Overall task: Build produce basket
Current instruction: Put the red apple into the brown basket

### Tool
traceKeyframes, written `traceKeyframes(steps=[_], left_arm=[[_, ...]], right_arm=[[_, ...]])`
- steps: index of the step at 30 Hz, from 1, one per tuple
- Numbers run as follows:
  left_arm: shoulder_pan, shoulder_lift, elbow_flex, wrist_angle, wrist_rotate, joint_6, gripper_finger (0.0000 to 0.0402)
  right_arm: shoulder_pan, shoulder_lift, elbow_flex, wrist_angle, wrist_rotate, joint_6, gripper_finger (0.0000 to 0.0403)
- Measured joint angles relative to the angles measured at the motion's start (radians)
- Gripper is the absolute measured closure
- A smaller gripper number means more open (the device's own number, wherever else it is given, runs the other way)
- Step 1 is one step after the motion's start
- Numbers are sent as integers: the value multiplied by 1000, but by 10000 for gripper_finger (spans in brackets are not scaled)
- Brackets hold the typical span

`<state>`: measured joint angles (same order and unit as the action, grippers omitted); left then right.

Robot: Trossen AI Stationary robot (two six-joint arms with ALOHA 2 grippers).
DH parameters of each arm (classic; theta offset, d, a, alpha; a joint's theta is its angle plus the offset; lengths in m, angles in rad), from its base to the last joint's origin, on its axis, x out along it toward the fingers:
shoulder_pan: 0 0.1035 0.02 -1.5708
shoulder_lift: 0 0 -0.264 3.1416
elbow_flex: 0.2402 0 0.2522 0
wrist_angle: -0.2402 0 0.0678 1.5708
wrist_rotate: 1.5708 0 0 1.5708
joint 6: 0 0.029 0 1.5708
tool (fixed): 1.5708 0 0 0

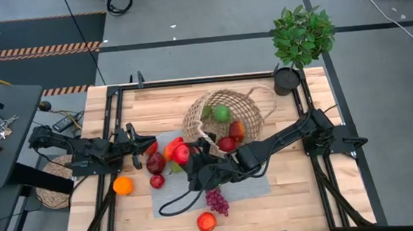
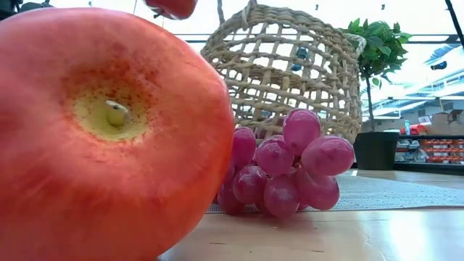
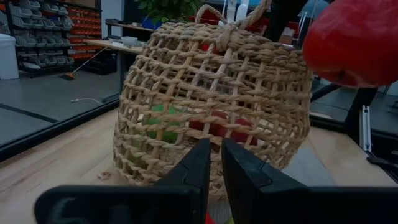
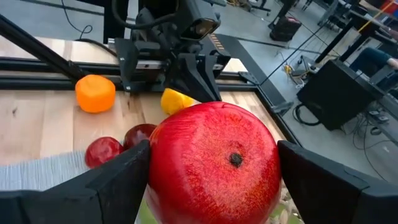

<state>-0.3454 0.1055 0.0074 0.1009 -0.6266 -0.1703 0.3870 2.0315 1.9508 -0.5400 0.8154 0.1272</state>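
— Where do we stand with the right gripper (image 4: 214,163)?

— We have its two dark fingers clamped on either side of a round, glossy red pomegranate-like fruit (image 4: 214,163), held clear of the table near the middle, just in front of the large, light tan, open-weave wicker basket (image 1: 244,105).

— And our left gripper (image 3: 213,163)?

— Its fingers are nearly together with nothing between them. It hovers over the left part of the table, pointing at the basket, beside a yellow pepper (image 4: 176,100) and two dark red apples (image 1: 155,164).

— How is the basket standing?

— Upright at the back middle of the light wooden table (image 1: 301,196), mouth facing up. Inside we can see a green pear (image 1: 222,113) and a few red pieces (image 1: 231,138); through the weave, the left wrist view shows green and red as well.

— So how far along are we?

— We judge roughly a third in. Still out: a small orange (image 1: 123,185) on the left, the apples and pepper, a bunch of purple grapes (image 2: 283,170) on the grey cloth (image 1: 253,186), and a red-orange peach-like fruit (image 1: 206,222) at the front edge. The leafy potted plant (image 1: 300,38) at the back right corner stays put.

— Next?

— Probably carry the held fruit into the basket mouth.
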Motion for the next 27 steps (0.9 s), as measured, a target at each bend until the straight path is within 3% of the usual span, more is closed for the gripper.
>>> traceKeyframes(steps=[13, 19, 27], left_arm=[[0, 0, 0, 0, 0, 0, 353], [0, 0, 0, 0, 0, 0, 353], [0, 0, 0, 0, 0, 0, 353]], right_arm=[[2, 12, -118, -86, -60, 197, 58], [7, 9, -170, -21, -214, 203, 58], [6, 9, -219, 320, -485, 40, 58]])
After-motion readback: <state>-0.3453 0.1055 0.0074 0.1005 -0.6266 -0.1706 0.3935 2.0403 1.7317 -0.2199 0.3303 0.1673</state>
